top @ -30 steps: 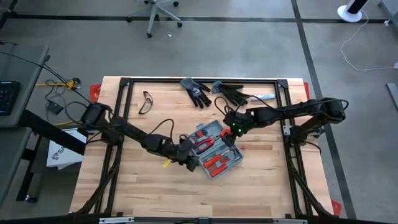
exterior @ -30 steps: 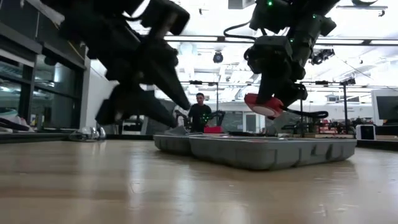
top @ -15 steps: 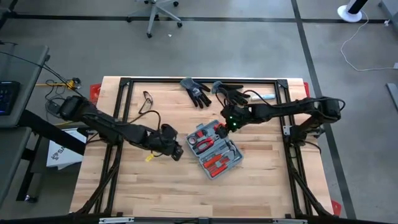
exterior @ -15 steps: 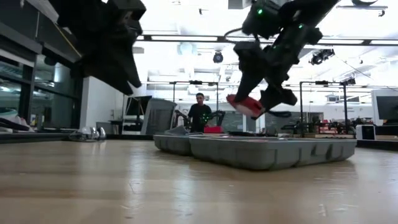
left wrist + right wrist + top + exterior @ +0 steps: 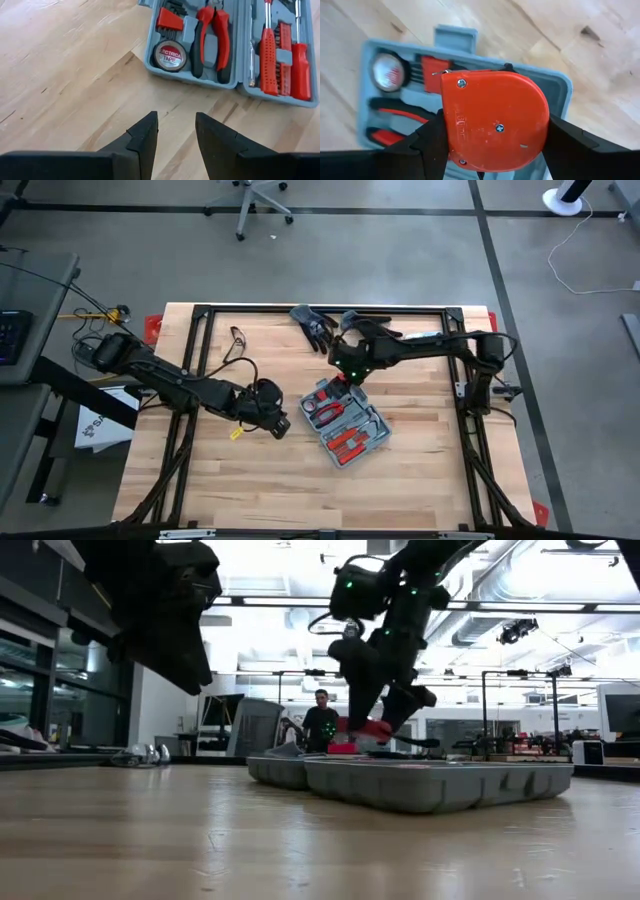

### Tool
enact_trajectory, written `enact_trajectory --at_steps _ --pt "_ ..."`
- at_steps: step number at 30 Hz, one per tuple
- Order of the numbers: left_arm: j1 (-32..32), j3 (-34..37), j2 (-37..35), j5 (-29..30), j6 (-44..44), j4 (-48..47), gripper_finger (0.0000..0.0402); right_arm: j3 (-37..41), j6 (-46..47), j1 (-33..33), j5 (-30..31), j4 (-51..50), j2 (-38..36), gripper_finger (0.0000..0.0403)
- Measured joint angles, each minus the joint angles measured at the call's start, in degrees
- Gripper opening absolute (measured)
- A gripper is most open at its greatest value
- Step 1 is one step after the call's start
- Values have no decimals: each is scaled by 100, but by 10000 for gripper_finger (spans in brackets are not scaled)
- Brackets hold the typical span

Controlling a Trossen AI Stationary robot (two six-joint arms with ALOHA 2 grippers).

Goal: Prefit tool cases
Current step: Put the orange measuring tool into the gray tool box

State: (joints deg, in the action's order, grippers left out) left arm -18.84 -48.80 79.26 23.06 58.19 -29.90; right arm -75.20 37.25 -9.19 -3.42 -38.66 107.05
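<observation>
**Tool case, open, with one red tool held above it**

Item: tool case, lying flat and open mid-table; moulded grey trays hold pliers, tape roll, screwdrivers; I judge it stiff plastic, fairly heavy once filled, smooth on the rim; best taken by an outer wall or the latch tab, not the loose tools.

My right gripper: clenched on a red tape measure, over the case's far end.

My left gripper: jaws parted, empty, just beside the case.

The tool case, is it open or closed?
Open. The tool case lies flat with both halves spread on the table, and its red pliers and screwdrivers show inside.
</observation>
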Motion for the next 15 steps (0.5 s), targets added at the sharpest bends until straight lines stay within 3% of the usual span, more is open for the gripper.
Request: enact_trajectory --at_steps 15 --pt "-191 118 0 -34 7 -41 126 -87 22 -22 142 -315 293 248"
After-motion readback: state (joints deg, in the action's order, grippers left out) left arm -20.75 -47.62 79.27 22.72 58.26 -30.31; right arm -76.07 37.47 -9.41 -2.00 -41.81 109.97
